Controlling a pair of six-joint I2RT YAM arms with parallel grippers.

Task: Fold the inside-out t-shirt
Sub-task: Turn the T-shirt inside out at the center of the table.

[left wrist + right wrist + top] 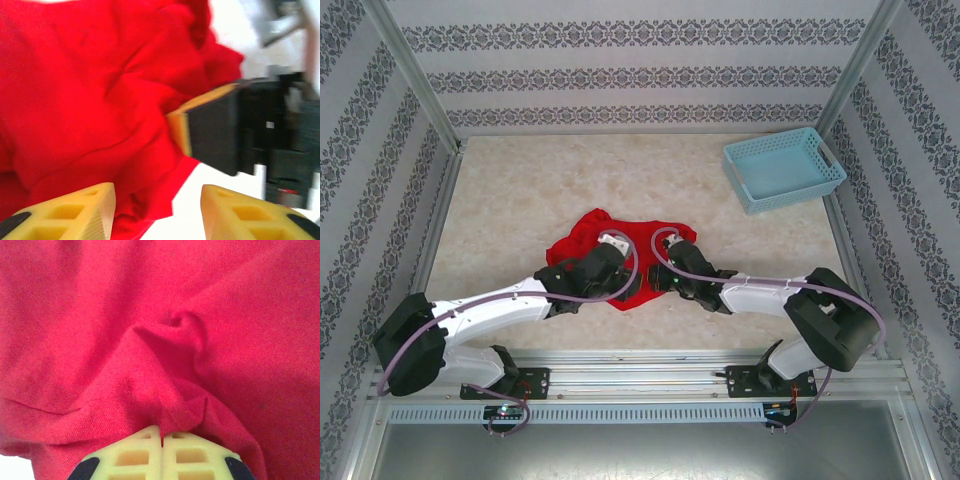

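One red t-shirt (582,238), crumpled heap, deep creases.

A light blue plastic basket (798,197) with latticed walls sits at the far right corner of the beige, marbled worktop (540,190), turned at a slight angle and empty inside. Wallpaper (620,75) with dark floral bands lines the enclosure on three sides. Slanted aluminium posts (412,75) rise at the far corners, and an aluminium rail (640,380) runs along the near edge.
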